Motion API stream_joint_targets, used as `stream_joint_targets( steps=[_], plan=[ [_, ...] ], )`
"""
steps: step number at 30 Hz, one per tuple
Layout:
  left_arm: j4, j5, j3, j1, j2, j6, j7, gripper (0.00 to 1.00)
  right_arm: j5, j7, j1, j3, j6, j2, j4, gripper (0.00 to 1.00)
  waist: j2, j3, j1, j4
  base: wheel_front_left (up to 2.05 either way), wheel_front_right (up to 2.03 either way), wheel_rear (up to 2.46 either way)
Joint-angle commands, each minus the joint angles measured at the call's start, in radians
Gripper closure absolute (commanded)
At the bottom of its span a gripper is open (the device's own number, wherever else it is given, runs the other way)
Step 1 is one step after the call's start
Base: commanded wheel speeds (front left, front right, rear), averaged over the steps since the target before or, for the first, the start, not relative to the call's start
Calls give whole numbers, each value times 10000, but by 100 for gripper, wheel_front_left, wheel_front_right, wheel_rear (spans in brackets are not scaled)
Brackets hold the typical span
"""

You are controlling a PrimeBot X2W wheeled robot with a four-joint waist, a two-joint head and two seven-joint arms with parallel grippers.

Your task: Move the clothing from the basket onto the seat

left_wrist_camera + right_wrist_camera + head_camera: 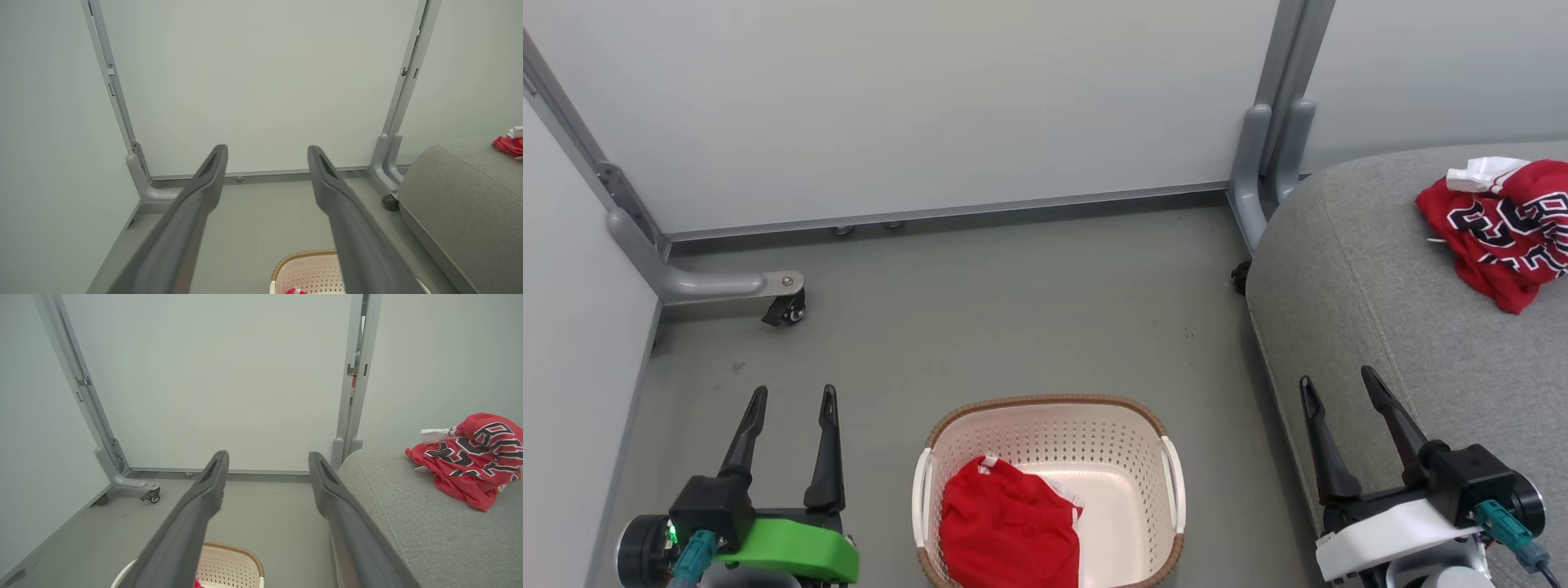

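**Clothing (pixel 1005 527) divided: one piece in basket (pixel 1045 402), one on seat (pixel 1380 286)**

Left gripper (pixel 794 392) hovers over the floor (pixel 1013 310) left of the basket, fingers spread, empty. Plain red garment (pixel 1005 527) lies crumpled in the basket's left half (white trim showing at its edge). Right gripper (pixel 1337 377) sits at the seat's near edge, fingers likewise apart, empty. Jersey (pixel 1503 229) lies bunched far right on the seat.

The left gripper (pixel 267 150), jaws apart, points ahead over the floor left of the basket (pixel 307 272).
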Motion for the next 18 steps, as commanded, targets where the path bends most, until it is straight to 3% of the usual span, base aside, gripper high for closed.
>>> stream_joint_targets(
  steps=[1, 18],
  plan=[
    [8, 5, 16, 119, -2, -59, 6, 0, -55, -2, 93, 3, -9, -32, -13, 0, 0, 0, 1, 6, 0, 0, 0],
    [50, 71, -62, -309, -17, -62, 6, 0, -131, -2, -163, 113, -10, -31, -84, 0, 0, 299, 1, -105, 0, 0, 0]
  ],
)
